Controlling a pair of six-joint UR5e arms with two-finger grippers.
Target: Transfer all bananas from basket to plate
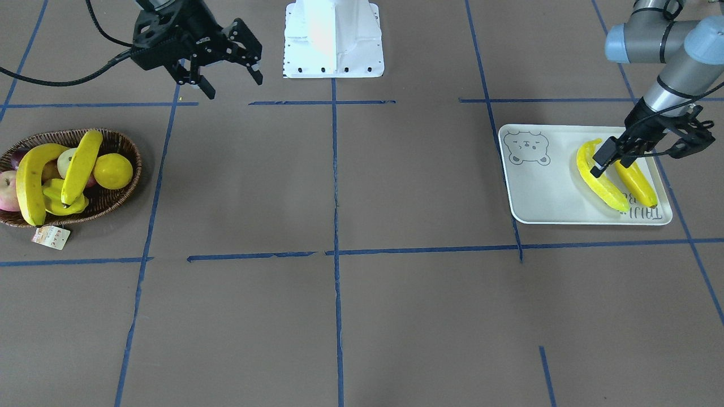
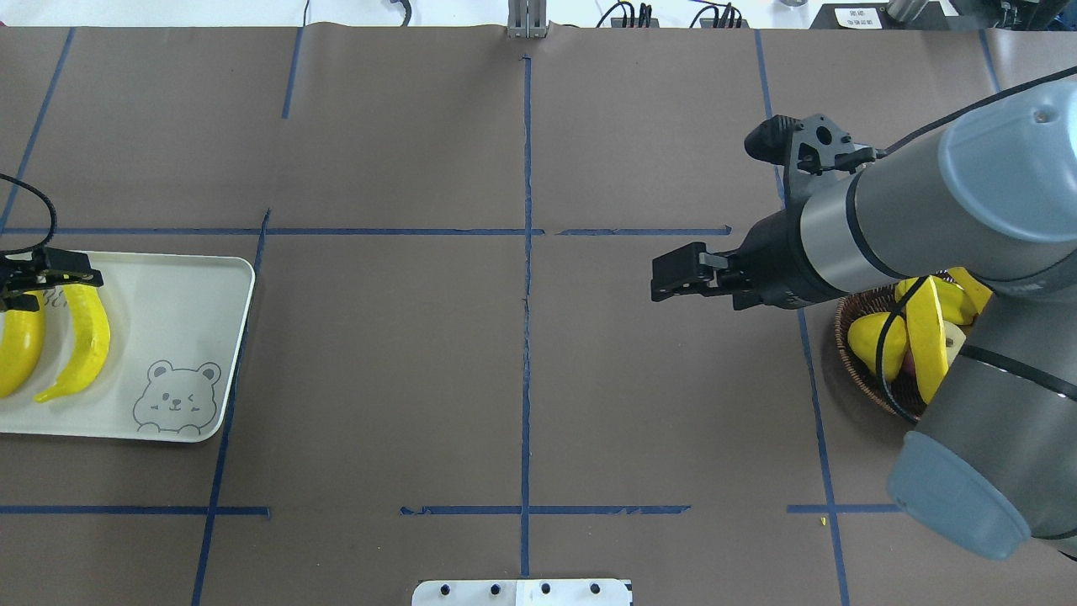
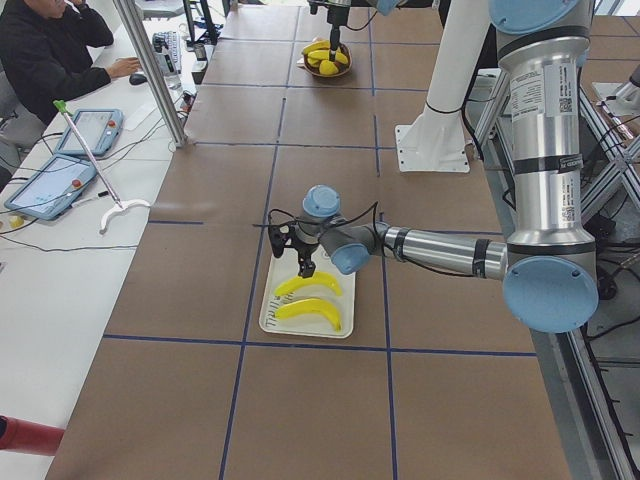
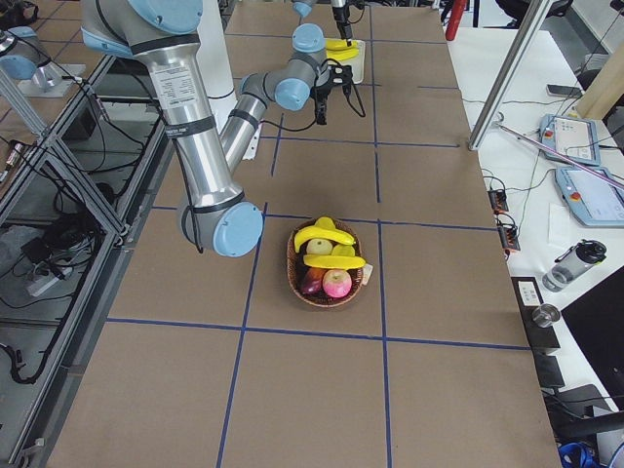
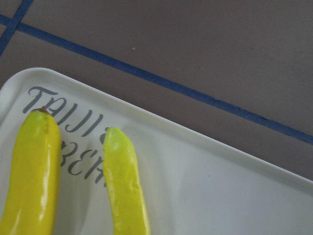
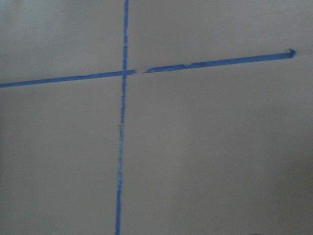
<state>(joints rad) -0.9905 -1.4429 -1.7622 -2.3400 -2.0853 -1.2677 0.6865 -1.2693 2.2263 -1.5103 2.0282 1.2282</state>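
Two bananas [image 1: 601,182] lie side by side on the plate [image 1: 543,195]. Two more bananas [image 1: 29,183] sit in the basket [image 1: 110,199]. We note the left gripper [image 1: 645,148] hovering over the plate pair, fingers spread, holding nothing. The right gripper [image 1: 232,81] is spread too, empty, above the table [image 1: 396,186] near the basket.

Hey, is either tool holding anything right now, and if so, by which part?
Nothing is held. The left tool hangs open over two bananas lying on the plate; the right tool is open and empty.
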